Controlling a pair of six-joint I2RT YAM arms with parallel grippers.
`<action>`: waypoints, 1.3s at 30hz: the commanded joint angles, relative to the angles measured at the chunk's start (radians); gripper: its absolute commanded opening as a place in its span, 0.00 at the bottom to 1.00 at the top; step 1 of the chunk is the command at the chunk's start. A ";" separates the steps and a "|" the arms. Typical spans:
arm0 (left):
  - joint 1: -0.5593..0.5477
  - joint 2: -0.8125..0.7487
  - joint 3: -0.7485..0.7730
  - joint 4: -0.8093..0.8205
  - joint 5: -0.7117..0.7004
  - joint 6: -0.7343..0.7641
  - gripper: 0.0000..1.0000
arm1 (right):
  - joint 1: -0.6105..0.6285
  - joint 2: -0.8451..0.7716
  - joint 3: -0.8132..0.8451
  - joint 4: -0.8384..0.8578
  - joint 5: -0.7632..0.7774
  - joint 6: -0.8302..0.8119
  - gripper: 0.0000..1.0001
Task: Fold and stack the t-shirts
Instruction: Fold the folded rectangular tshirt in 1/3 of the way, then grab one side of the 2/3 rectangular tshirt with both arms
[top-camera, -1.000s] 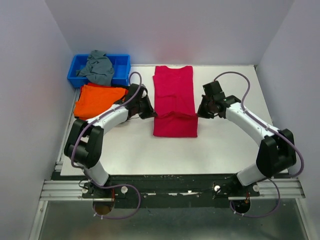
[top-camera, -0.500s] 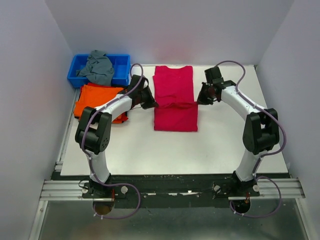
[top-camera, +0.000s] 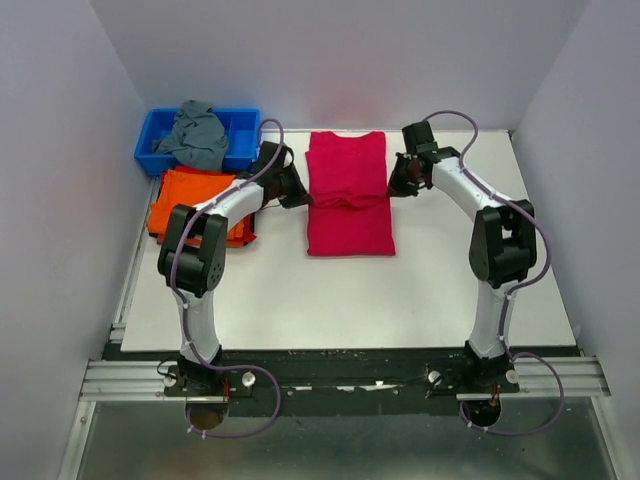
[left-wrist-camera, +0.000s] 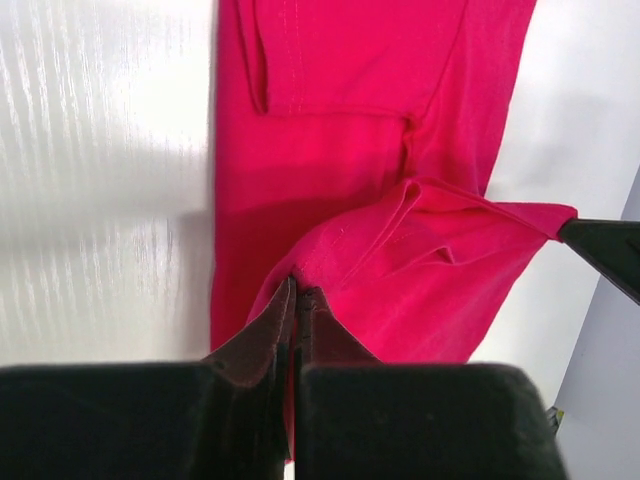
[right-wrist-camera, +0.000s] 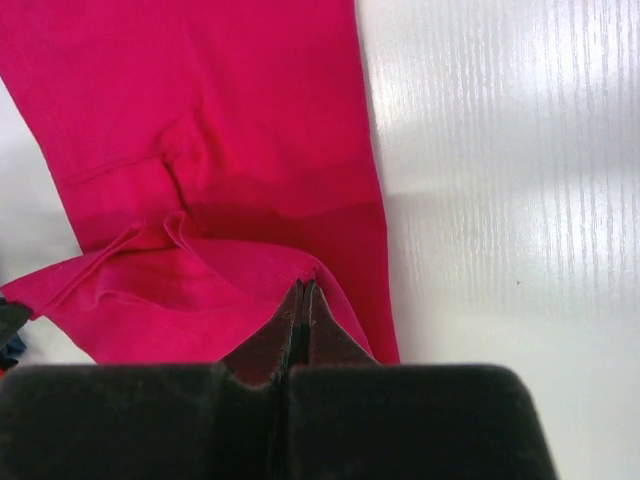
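Observation:
A red t-shirt (top-camera: 347, 195) lies lengthwise at the table's middle back, its near part folded over itself. My left gripper (top-camera: 303, 201) is shut on the folded layer's left edge, seen pinched in the left wrist view (left-wrist-camera: 297, 290) with the shirt (left-wrist-camera: 400, 180) beneath. My right gripper (top-camera: 393, 190) is shut on the layer's right edge, seen pinched in the right wrist view (right-wrist-camera: 305, 288) over the shirt (right-wrist-camera: 220, 120). The held layer sags between the two grippers, a little above the lower layer. A folded orange t-shirt (top-camera: 195, 200) lies to the left.
A blue bin (top-camera: 150, 142) at the back left holds a crumpled grey t-shirt (top-camera: 196, 135). White tabletop (top-camera: 330, 300) lies between the red shirt and the arm bases. Grey walls close in on both sides and the back.
Both grippers have moved toward the far end of the table, carrying the red shirt's near edge over the rest of it. The visible shirt has become shorter.

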 joint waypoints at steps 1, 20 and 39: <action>0.010 0.065 0.055 0.005 0.030 0.003 0.26 | -0.021 0.051 0.055 -0.037 -0.017 -0.006 0.02; -0.056 -0.311 -0.416 0.068 -0.045 0.040 0.73 | -0.019 -0.340 -0.635 0.261 -0.179 0.011 0.51; -0.097 -0.228 -0.461 0.114 -0.011 0.035 0.60 | -0.016 -0.282 -0.715 0.305 -0.216 -0.001 0.26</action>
